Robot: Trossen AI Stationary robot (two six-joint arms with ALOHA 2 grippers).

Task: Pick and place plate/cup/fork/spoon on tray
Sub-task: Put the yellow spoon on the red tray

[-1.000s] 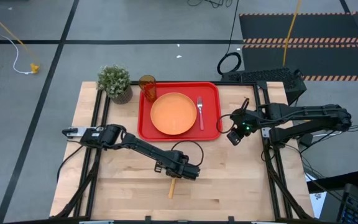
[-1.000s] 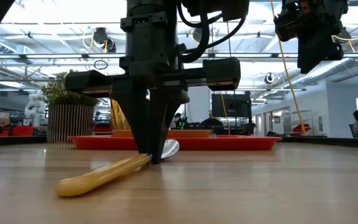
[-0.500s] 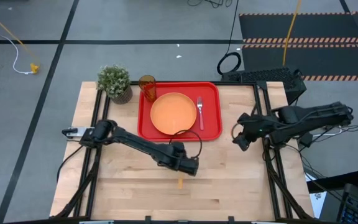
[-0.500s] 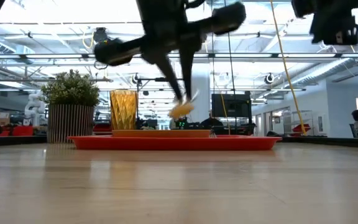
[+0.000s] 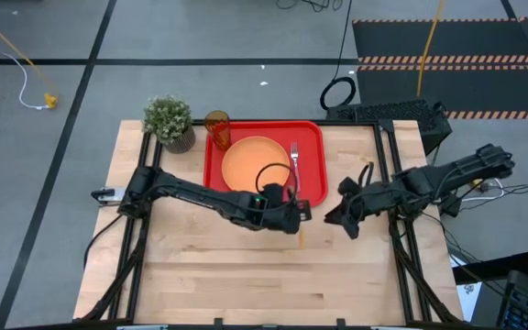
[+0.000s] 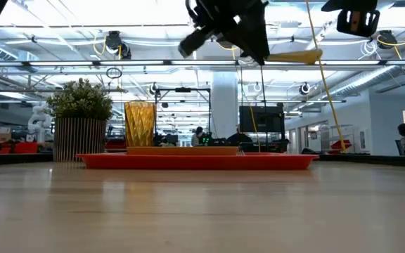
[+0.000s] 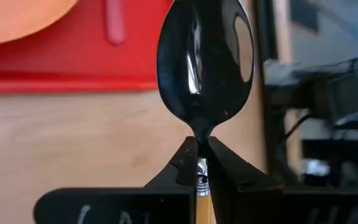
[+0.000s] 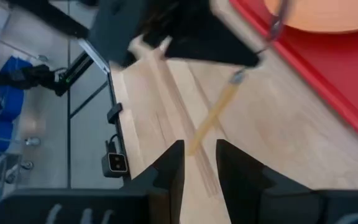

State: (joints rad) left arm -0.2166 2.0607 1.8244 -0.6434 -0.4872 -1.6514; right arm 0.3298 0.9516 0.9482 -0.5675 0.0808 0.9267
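The red tray point(image 5: 211, 188) holds the orange plate point(image 5: 257, 165), the fork point(image 5: 294, 163) to the plate's right, and the amber cup point(image 5: 217, 128) in its far left corner. My left gripper point(image 5: 293, 216) hangs just off the tray's near right corner, shut on the spoon point(image 7: 205, 62). The spoon's yellow handle point(image 6: 294, 56) juts out high above the table. My right gripper point(image 5: 337, 220) hovers to its right, open, holding nothing point(image 8: 199, 165). My left gripper pinches the spoon's thin neck point(image 7: 200, 163), where the silver bowl meets the yellow handle, between its two fingertips. The bowl stands out beyond the fingertips and the handle point(image 8: 213, 121) runs back below the gripper. The spoon is lifted clear of the table.
A potted green plant point(image 5: 170, 121) stands off the tray's far left corner. Bare wood lies between the tray and the table's near edge. Black frame rails point(image 5: 397, 238) run along both sides of the table.
My left gripper has risen from the table's near middle with the spoon and gone toward the tray's near right corner, tipping up as it went. The spoon's handle end, which lay on the wood, now hangs clear. My right gripper has swung a little toward the near edge.
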